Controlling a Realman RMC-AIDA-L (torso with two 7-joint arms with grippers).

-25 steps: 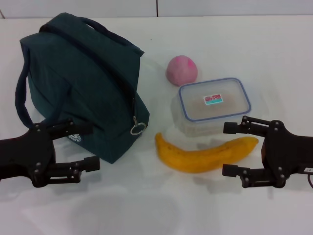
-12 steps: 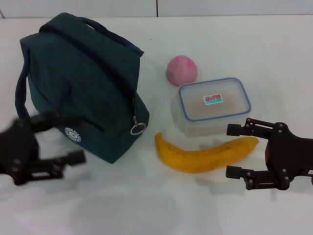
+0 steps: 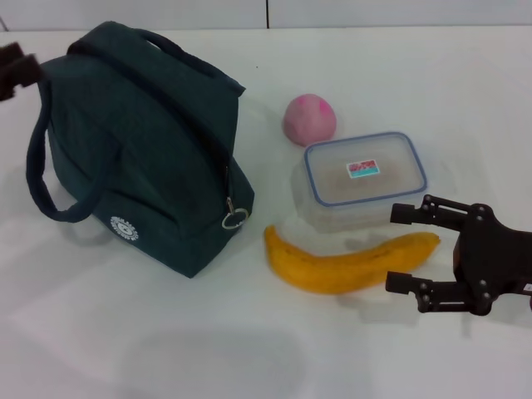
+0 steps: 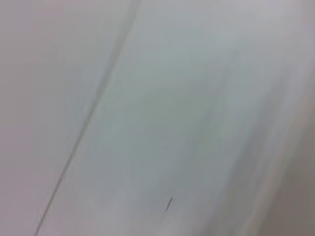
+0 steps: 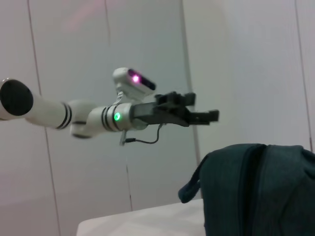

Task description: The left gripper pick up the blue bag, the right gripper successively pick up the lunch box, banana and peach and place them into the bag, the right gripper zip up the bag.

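Note:
The blue bag stands zipped on the white table at the left, with its ring pull hanging at the front corner. It also shows in the right wrist view. The pink peach lies right of the bag. The clear lunch box lies in front of the peach. The banana lies in front of the box. My right gripper is open and empty at the banana's right end. My left gripper is at the far left edge, beside the bag's top. The right wrist view shows the left gripper raised above the bag.
The white table has bare room in front of the bag and banana. A pale wall with seams stands behind. The left wrist view shows only a blurred pale surface with a thin line.
My left gripper has left the spot in front of the bag's lower left and risen to the far left, near the bag's top. My right gripper has drifted slightly right and stays open.

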